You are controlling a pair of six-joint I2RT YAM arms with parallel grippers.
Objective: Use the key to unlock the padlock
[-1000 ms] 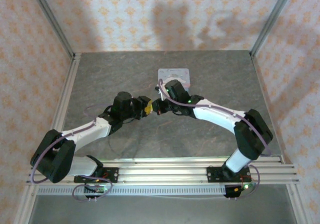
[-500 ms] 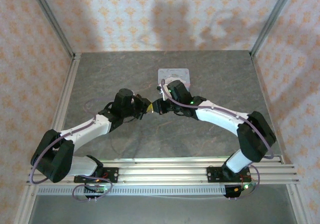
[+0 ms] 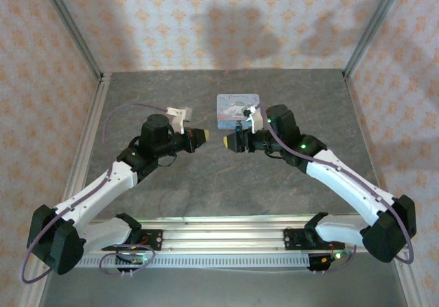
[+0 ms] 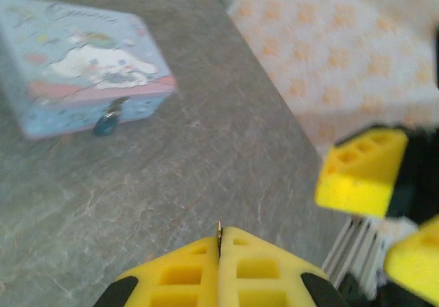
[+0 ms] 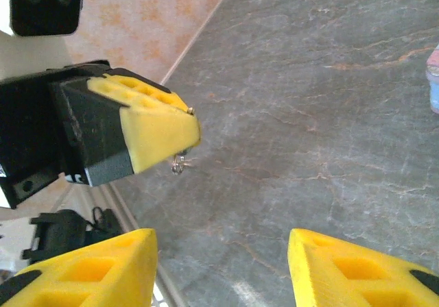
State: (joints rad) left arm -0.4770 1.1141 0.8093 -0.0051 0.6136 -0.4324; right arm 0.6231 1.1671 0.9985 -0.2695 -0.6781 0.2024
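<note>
Yellow-padded left end effector is pinched tight on the key, with only a sliver protruding. Right end effector stands half spread and empty. Padlock hangs on the tin front, at 10 o'clock from the key. Risk: the thin grip may let the key pivot or drop at the keyhole, and the unbraced lock may swing away.

Our left pincer is pinched tight on the key; our right pincer faces it, near, jaws parted, both arms bent inward.
</note>
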